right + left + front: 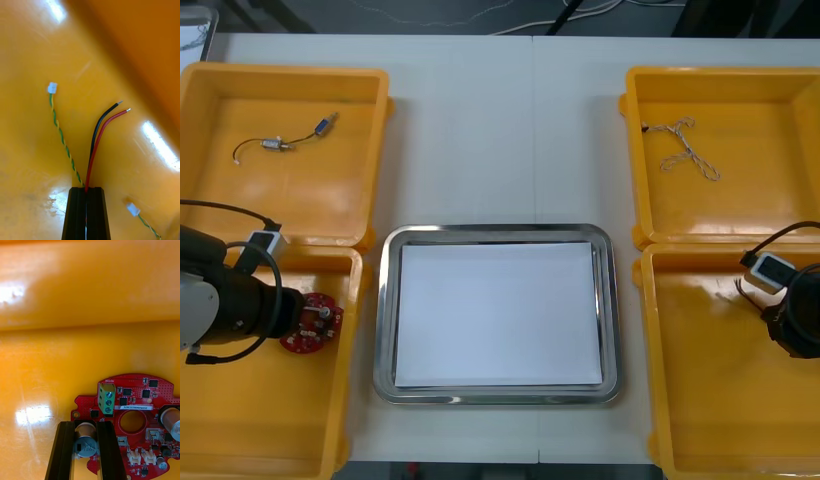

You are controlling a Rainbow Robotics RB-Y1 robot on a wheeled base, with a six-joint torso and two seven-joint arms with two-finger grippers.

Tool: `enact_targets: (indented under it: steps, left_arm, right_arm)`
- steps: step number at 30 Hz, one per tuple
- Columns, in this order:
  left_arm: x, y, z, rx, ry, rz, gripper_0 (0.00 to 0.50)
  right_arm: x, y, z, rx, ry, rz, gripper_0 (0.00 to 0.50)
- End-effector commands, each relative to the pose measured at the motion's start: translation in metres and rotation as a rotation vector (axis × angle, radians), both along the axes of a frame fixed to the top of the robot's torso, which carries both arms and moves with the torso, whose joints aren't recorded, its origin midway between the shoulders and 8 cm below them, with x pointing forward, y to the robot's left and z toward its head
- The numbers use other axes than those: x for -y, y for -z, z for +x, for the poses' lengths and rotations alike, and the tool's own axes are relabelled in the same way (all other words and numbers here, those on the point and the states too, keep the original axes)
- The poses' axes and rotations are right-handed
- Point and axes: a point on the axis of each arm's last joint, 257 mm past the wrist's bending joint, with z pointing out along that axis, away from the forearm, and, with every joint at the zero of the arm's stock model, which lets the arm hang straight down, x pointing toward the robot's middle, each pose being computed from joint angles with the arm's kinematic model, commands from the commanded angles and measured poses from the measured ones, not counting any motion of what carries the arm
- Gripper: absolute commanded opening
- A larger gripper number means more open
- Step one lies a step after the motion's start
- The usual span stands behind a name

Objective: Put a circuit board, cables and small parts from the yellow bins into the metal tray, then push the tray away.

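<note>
In the near left yellow bin (240,420) lies a round red circuit board (310,324) (135,416). My left gripper (298,322) (86,425) is down on it, its fingers (65,450) closed against a metal cylinder (85,440) standing on the board. Over the near right bin (720,400), my right gripper (86,189) is shut on a black and red cable (99,138) whose bare ends stick out past the fingertips. The cable's ends show at that grip in the front view. The metal tray (498,234), white inside, holds nothing.
A twisted green and yellow cable (62,138) with a white plug lies beside the right fingers, and another plug (133,209) is near them. The far left bin holds small metal parts on a thin cable (280,143). The far right bin holds a twisted cable (685,150).
</note>
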Motion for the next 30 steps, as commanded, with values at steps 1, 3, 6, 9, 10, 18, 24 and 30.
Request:
enact_targets:
  steps: [1, 3, 6, 9, 10, 18, 24, 30]
  left_arm:
    - [-0.016, -0.009, -0.013, 0.011, 0.117, 0.084, 0.000]
    - [-0.021, -0.011, -0.019, 0.008, 0.130, 0.077, 0.000]
    - [-0.032, -0.011, -0.028, 0.010, 0.144, 0.063, 0.000]
    - [-0.039, -0.012, -0.033, 0.015, 0.147, 0.073, 0.000]
    - [-0.043, -0.012, -0.036, 0.015, 0.140, 0.077, 0.000]
    - [-0.068, -0.017, -0.053, 0.030, 0.103, 0.092, 0.000]
    - [-0.082, -0.021, -0.065, 0.035, 0.077, 0.107, 0.000]
    - [-0.098, -0.017, -0.072, 0.059, 0.043, 0.135, 0.000]
  right_arm:
    - [-0.010, -0.025, 0.010, 0.018, 0.013, 0.052, 0.000]
    - [-0.016, -0.032, 0.005, 0.009, 0.009, 0.066, 0.000]
    - [-0.029, -0.040, -0.007, -0.022, 0.010, 0.105, 0.000]
    - [-0.038, -0.039, -0.016, -0.053, 0.013, 0.134, 0.000]
    - [-0.042, -0.039, -0.020, -0.064, 0.015, 0.147, 0.000]
    - [-0.057, -0.028, -0.041, -0.106, 0.061, 0.195, 0.000]
    - [-0.061, -0.028, -0.060, -0.094, 0.100, 0.162, 0.000]
    - [-0.055, -0.026, -0.064, -0.090, 0.116, 0.132, 0.000]
